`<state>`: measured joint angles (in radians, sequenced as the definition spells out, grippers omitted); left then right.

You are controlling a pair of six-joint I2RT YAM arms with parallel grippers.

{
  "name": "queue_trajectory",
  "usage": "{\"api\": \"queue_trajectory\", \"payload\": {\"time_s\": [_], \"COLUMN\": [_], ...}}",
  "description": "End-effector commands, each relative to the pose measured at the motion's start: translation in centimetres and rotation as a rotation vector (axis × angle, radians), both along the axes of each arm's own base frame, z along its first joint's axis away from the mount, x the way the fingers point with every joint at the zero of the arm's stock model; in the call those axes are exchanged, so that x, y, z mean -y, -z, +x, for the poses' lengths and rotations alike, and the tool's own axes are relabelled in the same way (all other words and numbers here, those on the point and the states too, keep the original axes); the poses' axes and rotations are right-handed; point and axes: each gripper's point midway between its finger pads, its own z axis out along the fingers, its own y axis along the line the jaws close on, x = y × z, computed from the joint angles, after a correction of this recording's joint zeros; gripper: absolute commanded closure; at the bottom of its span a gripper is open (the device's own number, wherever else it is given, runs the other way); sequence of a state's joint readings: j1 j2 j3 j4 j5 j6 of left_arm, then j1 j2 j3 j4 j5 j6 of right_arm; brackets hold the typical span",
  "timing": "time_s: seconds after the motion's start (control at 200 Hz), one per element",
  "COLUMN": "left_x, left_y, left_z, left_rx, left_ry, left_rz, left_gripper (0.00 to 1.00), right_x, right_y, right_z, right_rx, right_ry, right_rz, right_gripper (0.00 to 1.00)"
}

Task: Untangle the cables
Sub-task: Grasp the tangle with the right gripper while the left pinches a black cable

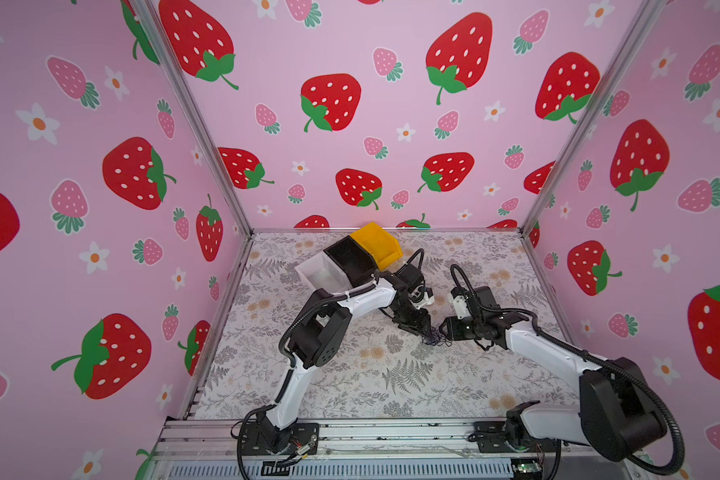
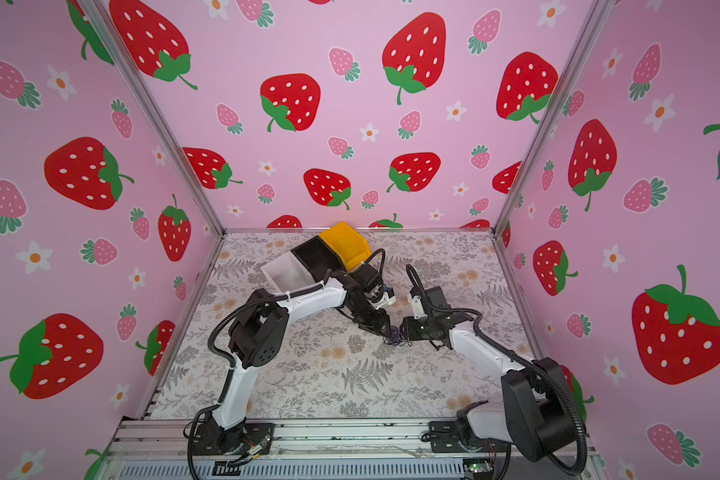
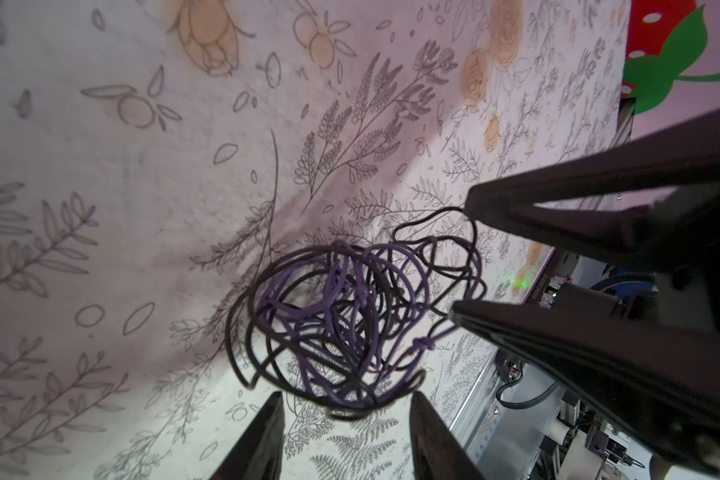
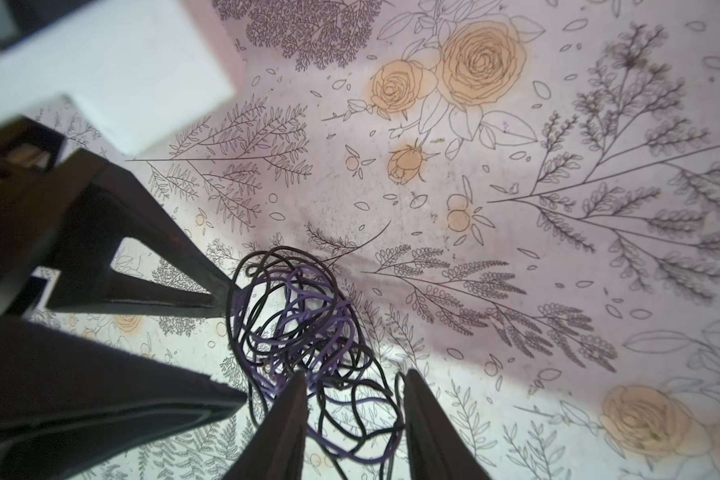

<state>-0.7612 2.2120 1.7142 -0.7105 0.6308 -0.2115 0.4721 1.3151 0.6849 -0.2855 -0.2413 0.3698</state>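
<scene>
top views: the thin, curly black and purple cables [image 1: 435, 336] are seen as one small knot on the floral-printed table cover [image 1: 350, 374], right of centre in the frame. the left gripper [image 1: 427, 330] and the right gripper [image 1: 443, 328] are lowered onto the knot from opposite sides, tips near each other. this is shown in both top views, where jaw widths cannot be read. a yellow plastic bin [image 1: 381, 245], a black bin [image 1: 350, 257] and a white bin [image 1: 321, 274] are lined up above the knot, well apart from it. an aluminium rail [image 1: 391, 432] is noted low in the frame.

left wrist: the left gripper [image 3: 346, 395] is found at the bottom edge, jaws partly apart and nothing pinched, with the cables [image 3: 341, 316] just beyond the tips. the right gripper [image 3: 462, 255] is seen at right, jaws likewise parted, with loose strands touching both tips.

right wrist: the right gripper [image 4: 355, 374] is seen at bottom centre. loops lie between its fingers, but no clamp is made out.

judgement: a hold is being sought, and no strand has been separated. next, each claw would need to be closed on a different strand, then the two drawn apart. open cover is available at frame left, right and below; the bins and the rail are the edges to be kept clear of.
</scene>
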Motion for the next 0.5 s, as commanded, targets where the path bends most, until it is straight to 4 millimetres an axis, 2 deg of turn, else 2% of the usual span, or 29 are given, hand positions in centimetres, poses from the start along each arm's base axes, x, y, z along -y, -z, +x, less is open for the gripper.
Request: {"api": "queue_trajectory", "payload": {"time_s": [0.0, 0.17, 0.275, 0.41, 0.43, 0.495], "left_x": [0.3, -0.2, -0.6, -1.5, -1.5, -1.7], "left_y": [-1.1, -0.8, -1.4, -2.5, -2.6, -3.1], "left_z": [0.5, 1.4, 2.2, 2.8, 2.8, 2.8], "left_rx": [-0.006, 0.014, 0.063, 0.16, 0.167, 0.182], "left_ry": [0.005, -0.015, -0.023, -0.008, -0.003, 0.01], "left_rz": [-0.015, 0.018, 0.019, 0.027, 0.027, 0.022], "left_gripper": [0.58, 0.76, 0.89, 0.93, 0.98, 1.0], "right_x": [0.6, 1.1, 0.9, 0.1, -0.1, -0.4], "right_y": [0.6, -0.6, -1.5, -2.0, -2.1, -2.2], "right_z": [-0.4, -0.2, 0.0, -0.2, -0.2, -0.2], "right_rx": [-0.017, 0.02, 0.063, 0.13, 0.135, 0.15], "right_ry": [0.018, 0.042, 0.027, -0.042, -0.051, -0.066], "right_rz": [-0.03, -0.035, -0.02, -0.055, -0.06, -0.066], "right_gripper": [0.61, 0.61, 0.63, 0.63, 0.62, 0.62]}}
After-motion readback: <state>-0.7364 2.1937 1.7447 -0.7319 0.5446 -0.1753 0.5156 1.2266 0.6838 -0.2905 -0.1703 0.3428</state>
